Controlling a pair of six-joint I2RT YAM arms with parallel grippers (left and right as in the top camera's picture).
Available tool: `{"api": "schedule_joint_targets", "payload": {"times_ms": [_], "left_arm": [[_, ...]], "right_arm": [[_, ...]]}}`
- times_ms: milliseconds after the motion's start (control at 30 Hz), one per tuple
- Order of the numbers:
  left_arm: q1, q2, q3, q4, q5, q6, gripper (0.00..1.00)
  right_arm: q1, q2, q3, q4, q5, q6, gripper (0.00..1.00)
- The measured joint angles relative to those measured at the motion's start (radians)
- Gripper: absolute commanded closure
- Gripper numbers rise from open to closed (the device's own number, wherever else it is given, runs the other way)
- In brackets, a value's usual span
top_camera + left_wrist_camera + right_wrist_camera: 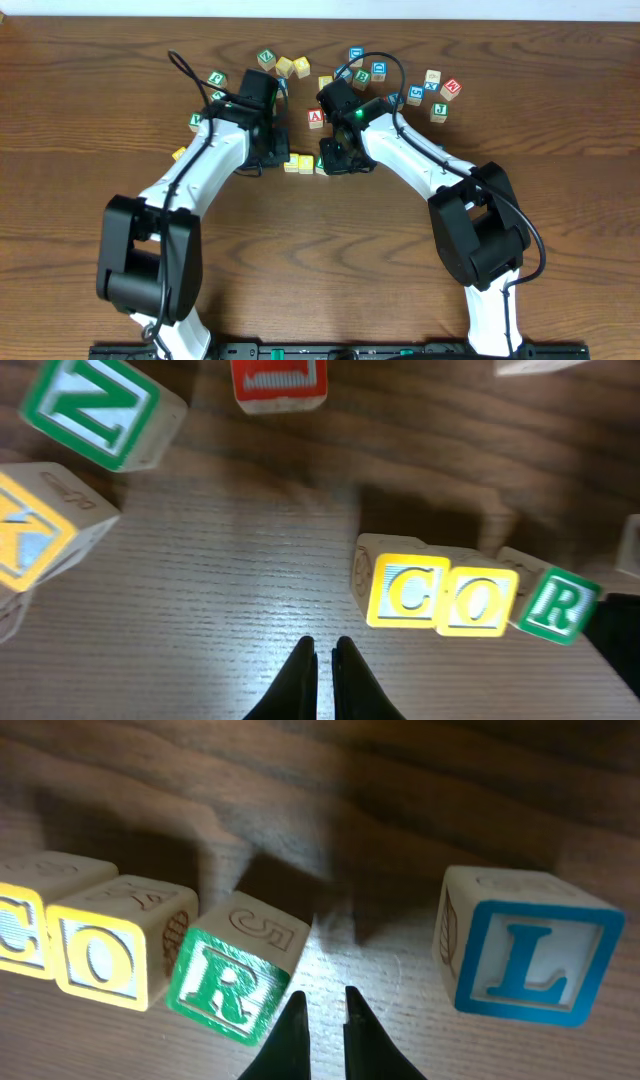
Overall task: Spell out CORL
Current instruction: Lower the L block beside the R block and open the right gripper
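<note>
Since the L block (pixel 530 958) is sitting apart from the tilted R block (pixel 235 982), the right gripper (pixel 322 1020) is hovering between them, pressed together and empty, probably lining up a nudge.

I see a dark brown wood-grain table (pixel 90 90) carrying a row of cubes. A yellow-faced wooden C block (pixel 405 592) touches a yellow-faced wooden O block (pixel 478 600). Beside them is a green-faced wooden R block (pixel 558 606), tilted out of line. A blue-faced wooden L block (pixel 530 955) stands apart from it. Loose lettered wooden cubes (pixel 300 66) lie scattered along the far side.
</note>
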State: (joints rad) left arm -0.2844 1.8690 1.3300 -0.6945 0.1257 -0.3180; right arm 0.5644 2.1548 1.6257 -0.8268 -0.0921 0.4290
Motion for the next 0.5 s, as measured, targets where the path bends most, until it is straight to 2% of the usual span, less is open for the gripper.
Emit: {"api": "schedule_joint_targets", "payload": {"times_ms": [500], "left_arm": [[0.001, 0.019, 0.000, 0.016, 0.000, -0.008, 0.92]], "right_arm": [[0.000, 0.000, -0.006, 0.068, 0.003, 0.010, 0.89]]}}
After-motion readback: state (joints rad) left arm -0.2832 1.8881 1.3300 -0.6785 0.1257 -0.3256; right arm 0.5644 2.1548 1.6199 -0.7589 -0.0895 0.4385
